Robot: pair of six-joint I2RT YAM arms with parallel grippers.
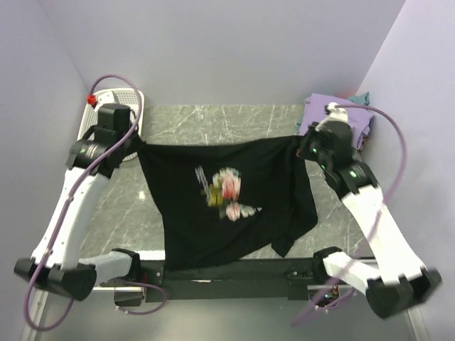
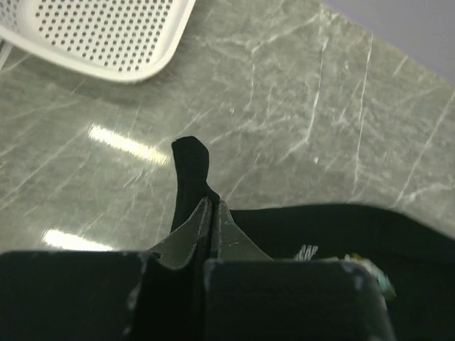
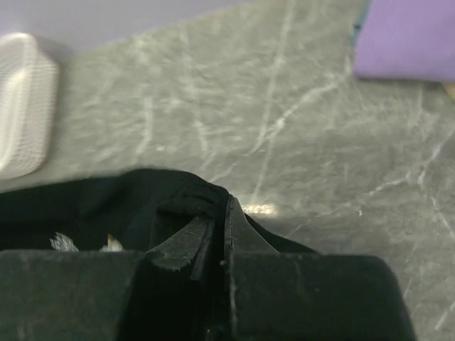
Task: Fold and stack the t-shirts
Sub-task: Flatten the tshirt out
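Note:
The black t-shirt (image 1: pixel 220 206) with pink-rose print hangs stretched between both grippers above the grey marble table (image 1: pixel 213 124); its lower part droops over the near edge. My left gripper (image 1: pixel 136 142) is shut on its left top corner; the cloth (image 2: pixel 190 170) pokes out past the closed fingers. My right gripper (image 1: pixel 306 147) is shut on the right top corner, cloth (image 3: pixel 181 199) bunched at its tips. The lavender shirt (image 1: pixel 334 117) lies at the back right on the teal one (image 1: pixel 361 98); the lavender one also shows in the right wrist view (image 3: pixel 405 39).
A white perforated basket (image 1: pixel 121 99) stands at the back left, also in the left wrist view (image 2: pixel 99 35) and the right wrist view (image 3: pixel 25 103). Lilac walls close in the back and sides. Purple cables loop off both arms.

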